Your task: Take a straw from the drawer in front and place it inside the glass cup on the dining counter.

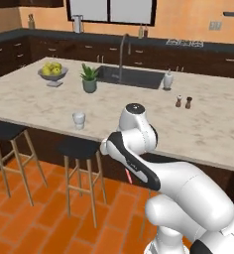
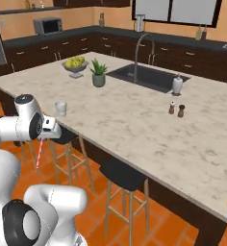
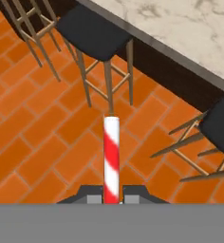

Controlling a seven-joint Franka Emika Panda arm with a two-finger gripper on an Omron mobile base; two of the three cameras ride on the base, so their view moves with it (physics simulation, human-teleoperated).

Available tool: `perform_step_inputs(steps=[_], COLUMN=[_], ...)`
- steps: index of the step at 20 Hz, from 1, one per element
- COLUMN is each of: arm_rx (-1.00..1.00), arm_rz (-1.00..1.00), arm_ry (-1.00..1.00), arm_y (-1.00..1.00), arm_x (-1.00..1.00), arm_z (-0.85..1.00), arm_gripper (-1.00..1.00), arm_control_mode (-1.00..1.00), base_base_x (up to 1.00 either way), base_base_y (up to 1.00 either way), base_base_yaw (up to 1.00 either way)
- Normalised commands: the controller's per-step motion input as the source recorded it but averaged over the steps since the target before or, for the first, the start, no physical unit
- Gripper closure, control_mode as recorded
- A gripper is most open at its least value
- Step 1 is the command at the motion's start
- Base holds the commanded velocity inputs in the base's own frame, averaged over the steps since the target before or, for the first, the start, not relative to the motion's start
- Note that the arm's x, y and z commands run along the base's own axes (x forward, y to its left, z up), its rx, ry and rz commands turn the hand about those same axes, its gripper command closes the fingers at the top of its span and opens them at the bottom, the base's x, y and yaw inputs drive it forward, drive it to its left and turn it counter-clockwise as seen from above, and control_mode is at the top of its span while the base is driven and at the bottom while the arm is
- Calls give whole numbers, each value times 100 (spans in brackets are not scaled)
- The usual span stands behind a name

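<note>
Straw [image 3: 111,159] in transport, seen from three cameras. Left base view: the white arm fills the lower right of the frame, and a short red sliver of the straw [image 1: 130,176] shows beneath its forearm at lower centre; the glass cup [image 1: 79,119] stands near the front edge of the dining counter [image 1: 208,129], left of centre, above two stools. Right base view: the gripper [image 2: 42,139] sits at the left edge, mid-height, with the straw [image 2: 39,154] hanging down from it toward the tiled floor, below and left of the glass cup [image 2: 61,108] on the dining counter [image 2: 149,129]. Hand view: the red-and-white striped straw rises from bottom centre, clamped between the two dark finger tips at its near end, over a stool [image 3: 95,33] and brick floor. Judged from its form, the straw is very light, thin and smooth, likely to pivot or slip in a hold at one end; a firm pinch suits it, with the free end leading into the cup.
</note>
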Motion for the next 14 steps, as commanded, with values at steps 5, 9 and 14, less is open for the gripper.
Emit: perform_step_inputs(steps=[5,9,14], arm_rx=[0,0,0], arm_rz=[0,0,0], arm_ry=[0,0,0], arm_y=[0,0,0], arm_x=[0,0,0], arm_z=[0,0,0], arm_gripper=[100,100,100], arm_control_mode=[100,100,100], base_base_x=[24,36,33], base_base_y=[100,93,69], base_base_yaw=[-47,-46,-45])
